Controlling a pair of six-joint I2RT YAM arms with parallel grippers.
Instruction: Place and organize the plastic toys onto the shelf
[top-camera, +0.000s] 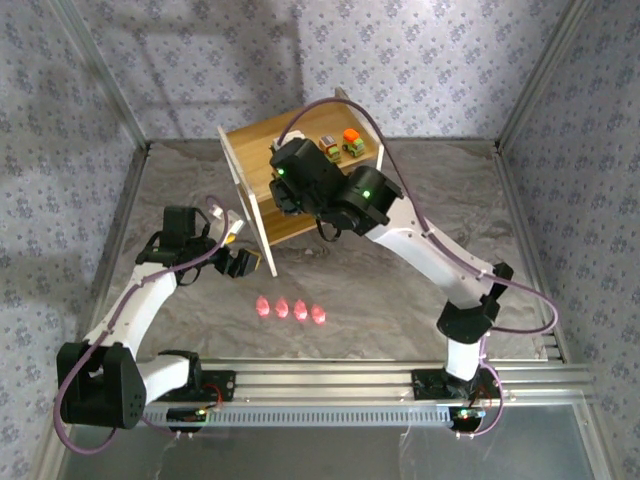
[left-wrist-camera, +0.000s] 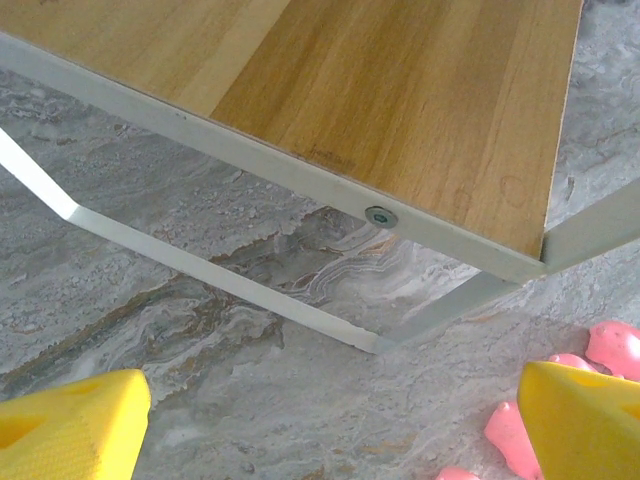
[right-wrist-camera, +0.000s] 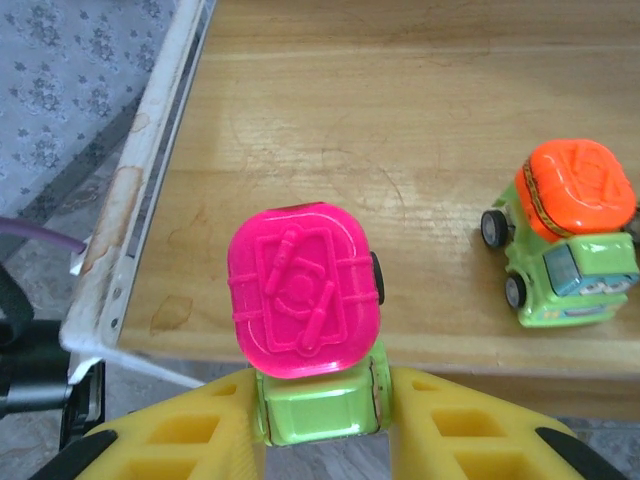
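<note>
Bottom centre of the right wrist view, the right gripper (right-wrist-camera: 318, 405) clamps a pink-topped car (right-wrist-camera: 303, 300) at the shelf (right-wrist-camera: 350, 90) edge — an orange-topped car (right-wrist-camera: 565, 235) sits right of it. The left gripper (left-wrist-camera: 330, 425) gapes empty; 4 pink figures (top-camera: 290, 308) line the table (top-camera: 400, 290), centre of the top view.

No readable text or labels anywhere.

Shelf (right-wrist-camera: 400, 120): honey-tan wood grain, white frame, brownish stains on frame edge.
Pink-topped car (right-wrist-camera: 305, 290): lime-green body, hot-pink embossed top.
Orange-topped car (right-wrist-camera: 570, 225): lime-green body, black wheels, pale-blue windscreen.
Figures (top-camera: 290, 308): glossy pink.
Right gripper (right-wrist-camera: 320, 405), left gripper (left-wrist-camera: 335, 420): yellow fingers.
Table (left-wrist-camera: 200, 350): grey marbled veining.
Walls (top-camera: 420, 60): lilac-grey floral print.
Cable (right-wrist-camera: 40, 235): purple.
</note>
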